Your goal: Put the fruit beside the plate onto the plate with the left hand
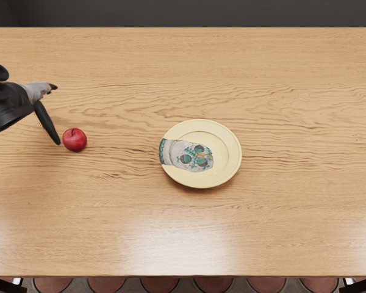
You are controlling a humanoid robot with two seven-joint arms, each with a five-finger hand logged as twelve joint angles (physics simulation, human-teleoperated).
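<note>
A small red apple (74, 139) lies on the wooden table, well to the left of a cream plate (227, 137) with a painted figure in its middle. My left hand (44, 110) comes in from the left edge and hovers just left of the apple. Its fingers are spread, one long dark finger (47, 123) pointing down toward the apple's left side with its tip close to the fruit. Nothing is in the hand. The plate carries no fruit.
The wooden table (280, 79) stretches wide around both objects, its front edge near the bottom of the picture. A stretch of bare wood separates apple and plate.
</note>
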